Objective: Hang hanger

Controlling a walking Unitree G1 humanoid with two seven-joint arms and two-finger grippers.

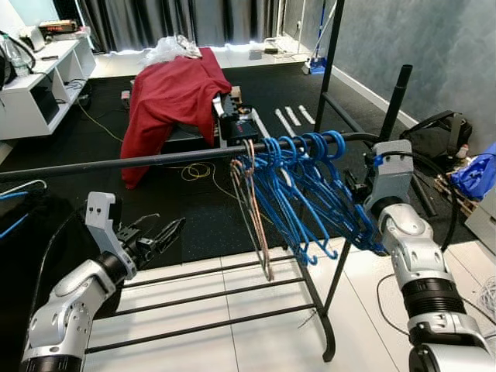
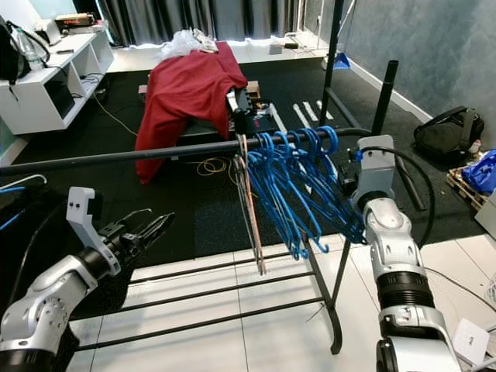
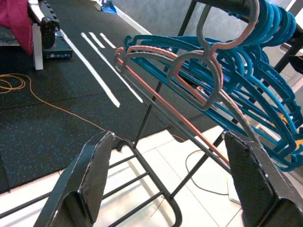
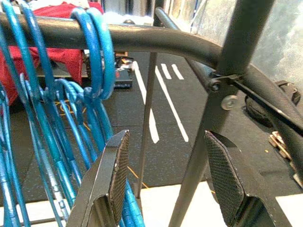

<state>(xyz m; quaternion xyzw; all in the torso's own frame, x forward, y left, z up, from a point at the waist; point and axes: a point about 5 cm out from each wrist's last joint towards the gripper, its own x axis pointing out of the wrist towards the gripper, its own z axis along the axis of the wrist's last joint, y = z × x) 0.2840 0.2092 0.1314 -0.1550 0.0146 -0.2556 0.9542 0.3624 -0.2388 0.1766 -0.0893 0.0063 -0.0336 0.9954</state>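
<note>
A black rail (image 1: 155, 160) of a clothes rack runs across in front of me. Several blue hangers (image 1: 310, 186) hang bunched near its right end. Just left of them hang a pink and a grey hanger (image 1: 252, 201). My left gripper (image 1: 172, 230) is low on the left, below the rail and short of the hangers, open and empty (image 3: 168, 137). My right gripper (image 4: 165, 137) is open at the right end of the rail, close beside the blue hangers (image 4: 90, 94), facing the rack's upright post (image 4: 208, 123). Nothing sits between its fingers.
The rack's lower bars (image 1: 209, 294) cross the white tile floor below. A red cloth (image 1: 174, 97) drapes over equipment on the black mat behind. A white shelf (image 1: 39, 85) stands far left. A black bag (image 1: 438, 132) and a blue bag (image 1: 477, 174) lie right.
</note>
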